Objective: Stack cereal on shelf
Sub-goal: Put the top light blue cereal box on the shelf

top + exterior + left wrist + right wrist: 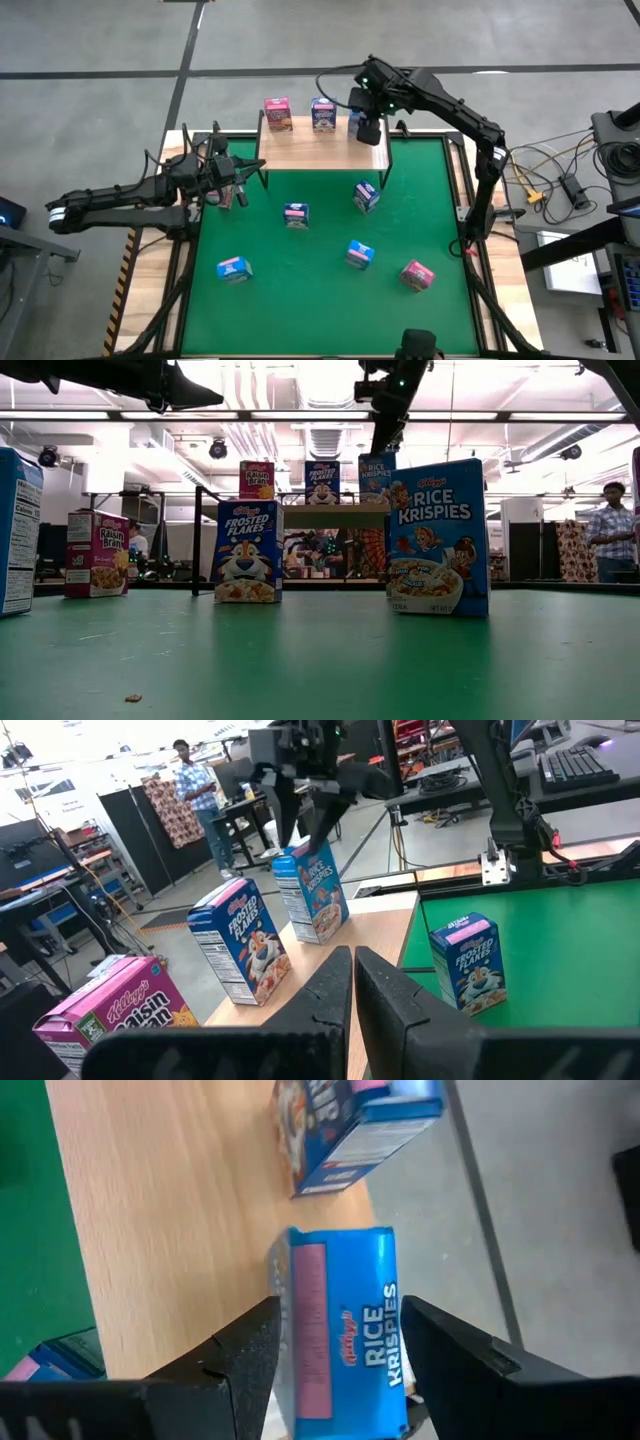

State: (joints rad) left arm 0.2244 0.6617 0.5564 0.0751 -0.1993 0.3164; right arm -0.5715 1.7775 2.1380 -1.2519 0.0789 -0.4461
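Note:
The shelf (310, 152) stands at the mat's far edge. On it stand a pink Raisin Bran box (278, 113), a blue Frosted Flakes box (323, 115) and a blue Rice Krispies box (340, 1330), all upright on their bases. My right gripper (340, 1355) is open, pointing down, with one finger on each side of the Rice Krispies box's top. My left gripper (352, 985) is shut and empty above the mat's left edge (228, 187). Several more boxes stand or lie on the green mat, among them a blue one (296, 214) and a pink one (417, 274). My right gripper comes from above with its fingers (250, 1355) flanking the Rice Krispies box's top end (345, 1260). A thin gap shows at one finger, and the other overlaps the box's edge. I cannot tell whether either touches. The box stands upright on the shelf.
Loose boxes dot the mat (420, 180): two blue near the middle (366, 196) (359, 254), and one near the left front (233, 268). Bare shelf top lies in front of the row (150, 1210). A person stands far behind the table (612, 520).

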